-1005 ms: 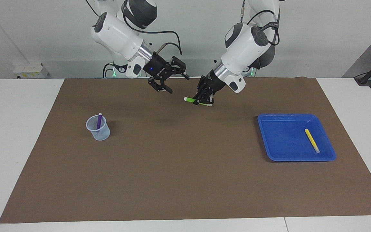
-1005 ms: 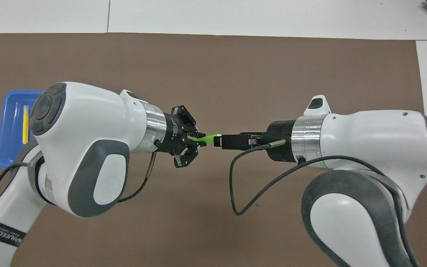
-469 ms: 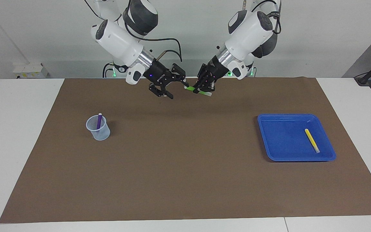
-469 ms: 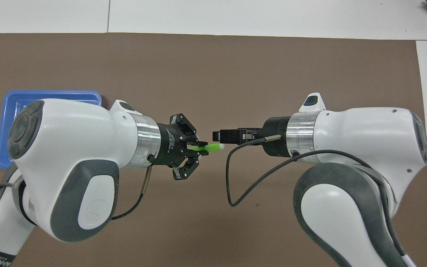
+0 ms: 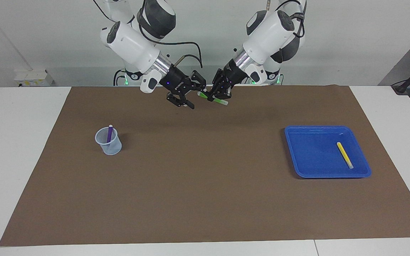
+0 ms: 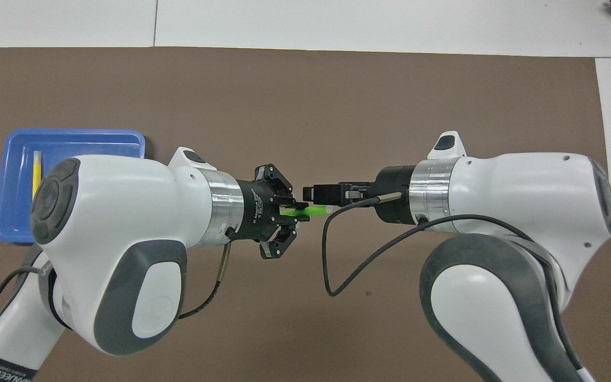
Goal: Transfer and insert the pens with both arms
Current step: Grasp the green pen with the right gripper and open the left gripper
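My left gripper (image 5: 218, 96) is shut on the green pen (image 5: 208, 97) and holds it level in the air over the brown mat near the robots. The pen's pale end points at my right gripper (image 5: 193, 93), which is open with its fingers spread around that end; I cannot tell if they touch. In the overhead view the left gripper (image 6: 291, 212) holds the green pen (image 6: 311, 211) just beside the right gripper (image 6: 314, 194). The purple pen (image 5: 109, 133) stands in a clear cup (image 5: 109, 145). The yellow pen (image 5: 344, 155) lies in the blue tray (image 5: 311, 156).
The cup stands toward the right arm's end of the brown mat (image 5: 205, 185); the right arm hides it in the overhead view. The blue tray (image 6: 14, 212) with the yellow pen (image 6: 36, 171) lies toward the left arm's end.
My left gripper has lifted the green pen and carried it toward my right gripper. The gap between the two grippers has closed, and the pen's pale end now reaches the right gripper's open fingers.
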You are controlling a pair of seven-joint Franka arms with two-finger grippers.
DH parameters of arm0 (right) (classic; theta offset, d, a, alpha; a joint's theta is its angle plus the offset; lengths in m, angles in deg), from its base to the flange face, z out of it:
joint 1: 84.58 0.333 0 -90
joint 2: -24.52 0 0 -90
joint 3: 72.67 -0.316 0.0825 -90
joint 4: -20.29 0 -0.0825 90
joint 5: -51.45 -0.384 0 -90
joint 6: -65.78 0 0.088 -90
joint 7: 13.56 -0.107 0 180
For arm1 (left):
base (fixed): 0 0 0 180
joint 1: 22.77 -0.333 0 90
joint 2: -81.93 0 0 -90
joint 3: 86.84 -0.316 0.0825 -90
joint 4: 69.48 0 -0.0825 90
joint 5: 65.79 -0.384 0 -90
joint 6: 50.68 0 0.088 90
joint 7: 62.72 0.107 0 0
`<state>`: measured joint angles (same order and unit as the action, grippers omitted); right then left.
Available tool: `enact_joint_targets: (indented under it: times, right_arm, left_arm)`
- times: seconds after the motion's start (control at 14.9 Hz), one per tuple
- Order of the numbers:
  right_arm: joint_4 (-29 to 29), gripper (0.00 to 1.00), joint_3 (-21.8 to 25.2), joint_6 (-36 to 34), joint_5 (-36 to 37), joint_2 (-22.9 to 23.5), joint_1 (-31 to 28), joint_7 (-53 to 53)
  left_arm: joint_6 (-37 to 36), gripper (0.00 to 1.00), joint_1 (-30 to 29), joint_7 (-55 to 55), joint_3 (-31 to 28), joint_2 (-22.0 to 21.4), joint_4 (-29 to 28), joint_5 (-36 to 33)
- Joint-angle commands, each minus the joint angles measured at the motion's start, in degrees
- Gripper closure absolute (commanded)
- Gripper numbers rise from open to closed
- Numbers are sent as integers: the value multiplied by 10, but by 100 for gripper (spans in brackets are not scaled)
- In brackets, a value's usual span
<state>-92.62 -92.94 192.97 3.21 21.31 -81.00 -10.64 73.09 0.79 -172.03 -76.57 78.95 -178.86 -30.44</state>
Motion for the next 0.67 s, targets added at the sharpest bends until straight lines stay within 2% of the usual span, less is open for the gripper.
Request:
enact_joint_targets:
  times: [0.0, 0.13, 0.27, 0.6]
  right_arm:
    - [5, 27, -3, 2, -4, 4, 1, -3]
    - [6, 38, -3, 0, -4, 4, 1, -2]
    - [6, 58, -3, -1, -3, 4, 2, -1]
    - [7, 63, -3, 0, -3, 5, 13, -4]
  left_arm:
    - [20, 100, 8, 8, -8, -14, -19, 17]
    - [23, 100, 8, 8, -8, -14, -20, 18]
    - [23, 100, 8, 8, -8, -14, -20, 18]
    - [25, 100, 8, 8, -8, -15, -23, 18]
